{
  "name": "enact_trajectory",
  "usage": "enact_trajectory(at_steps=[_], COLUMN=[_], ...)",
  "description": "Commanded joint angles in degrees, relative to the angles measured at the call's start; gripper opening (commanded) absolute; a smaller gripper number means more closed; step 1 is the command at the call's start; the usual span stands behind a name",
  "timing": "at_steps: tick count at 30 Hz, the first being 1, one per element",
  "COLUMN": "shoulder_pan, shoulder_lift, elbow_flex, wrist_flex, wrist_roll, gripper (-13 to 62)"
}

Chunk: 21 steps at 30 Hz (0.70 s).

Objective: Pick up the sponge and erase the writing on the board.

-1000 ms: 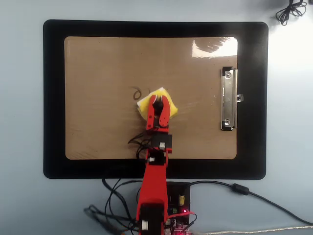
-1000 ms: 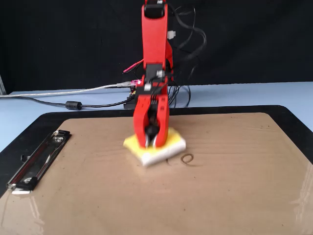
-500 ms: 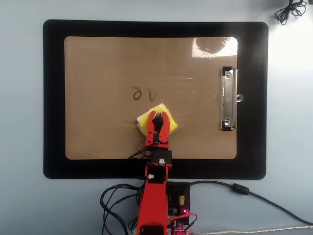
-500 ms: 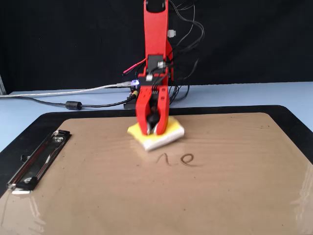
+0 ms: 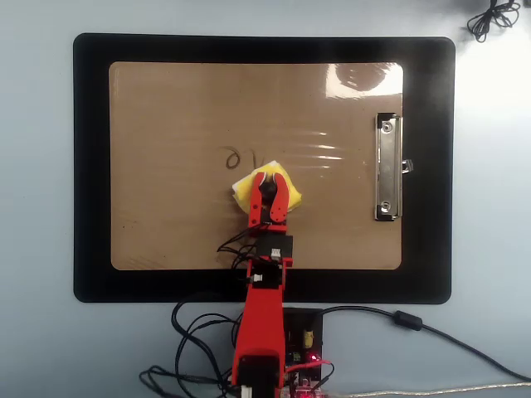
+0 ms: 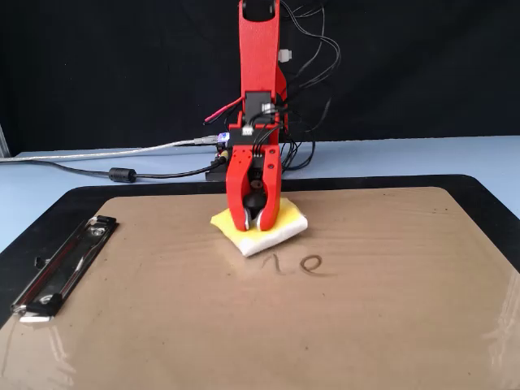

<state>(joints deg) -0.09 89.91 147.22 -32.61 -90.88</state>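
The tan board (image 5: 166, 108) (image 6: 390, 309) lies on a black mat (image 5: 91, 166). Its silver clip (image 5: 387, 166) is on the right in the overhead view. The yellow sponge (image 5: 243, 187) (image 6: 284, 231) rests flat on the board near its middle. My red gripper (image 5: 267, 179) (image 6: 253, 223) points down and is shut on the sponge. The writing (image 5: 238, 157) (image 6: 294, 264), two or three short dark strokes, lies just beyond the sponge's far edge. In the overhead view its right stroke reaches the sponge's corner.
The arm's base and a controller board (image 5: 303, 340) with several cables sit off the mat's near edge. A grey cable (image 5: 431, 327) runs right from there. A coiled wire (image 5: 491, 16) lies at the top right. The clip (image 6: 61, 264) sits on the left in the fixed view.
The sponge was first drawn back toward the arm's base, uncovering more of the strokes. It has now slid forward again, up to the writing's edge. The grip stayed shut.
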Motion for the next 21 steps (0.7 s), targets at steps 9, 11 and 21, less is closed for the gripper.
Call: enact_trajectory(at_steps=[9, 11, 21], shoulder_pan=[-3.34, -3.43, -4.48], shoulder_lift=[2.99, 11.51, -14.41], elbow_flex=[2.72, 8.61, -18.54], wrist_flex=[0.0, 2.11, 5.98], wrist_roll=[-1.32, -1.32, -1.05], gripper=[-8.0, -8.0, -8.0])
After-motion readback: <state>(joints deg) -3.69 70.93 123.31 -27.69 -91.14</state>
